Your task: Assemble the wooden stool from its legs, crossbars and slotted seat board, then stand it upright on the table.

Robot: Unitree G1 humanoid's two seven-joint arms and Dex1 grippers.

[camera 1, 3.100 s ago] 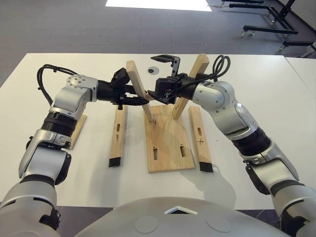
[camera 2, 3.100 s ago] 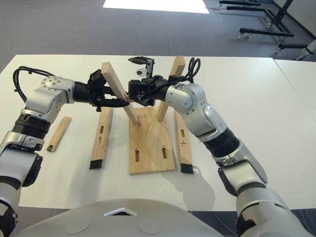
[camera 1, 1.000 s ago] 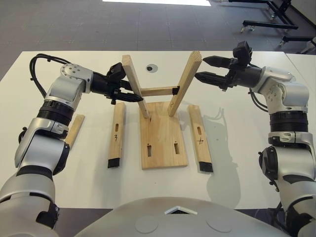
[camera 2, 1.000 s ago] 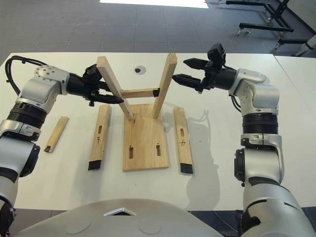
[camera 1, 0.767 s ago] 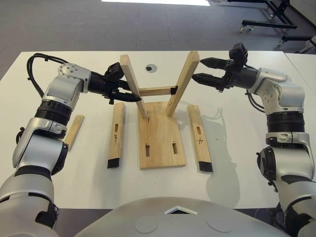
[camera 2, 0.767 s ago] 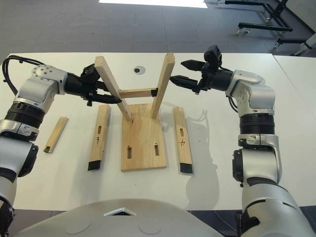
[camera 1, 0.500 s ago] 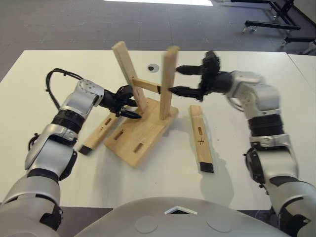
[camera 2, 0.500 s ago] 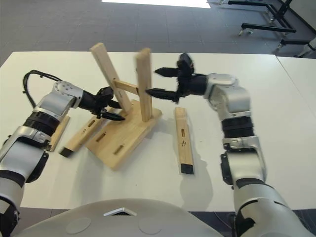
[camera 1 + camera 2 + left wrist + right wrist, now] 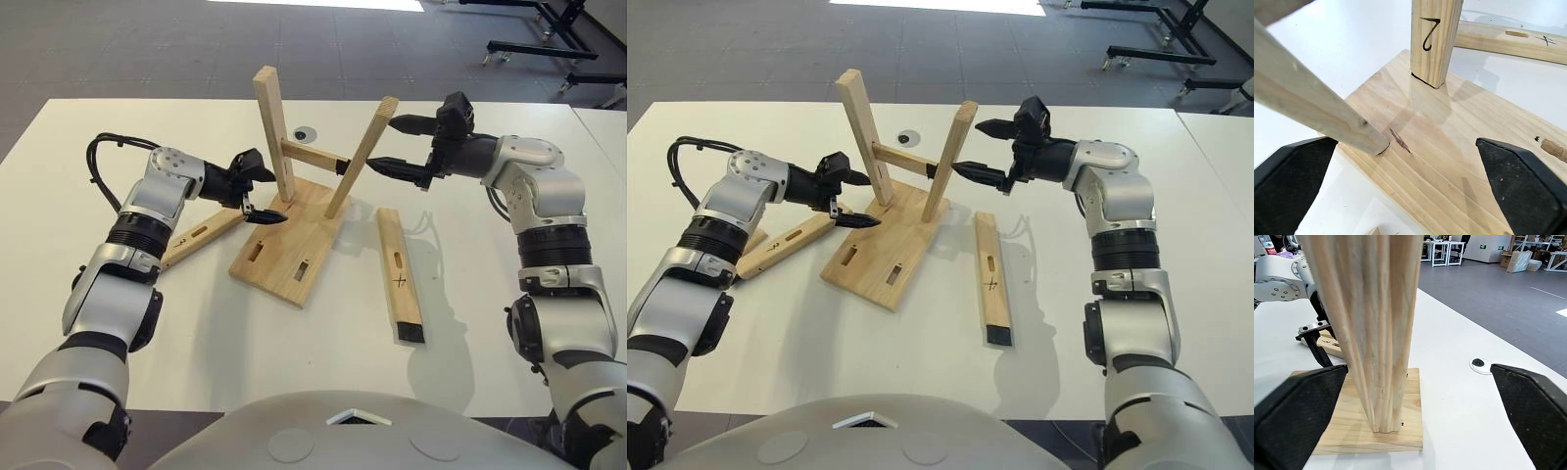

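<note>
Centre frame: two legs (image 9: 277,137) stand slotted in the seat board (image 9: 282,245), left gripper (image 9: 263,196) and right gripper (image 9: 386,145) both spread apart beside them.

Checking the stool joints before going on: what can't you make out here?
Right leg: top cut off by the right wrist view's edge.
Leg ends in the seat board: depth hidden inside the wood, left wrist view.
Crossbar: joint with that leg behind a dark piece, head views.

Handwritten 2 marks an upright leg (image 9: 1435,44); an X marks the loose leg (image 9: 398,269) at the seat board's (image 9: 282,258) three o'clock.
</note>
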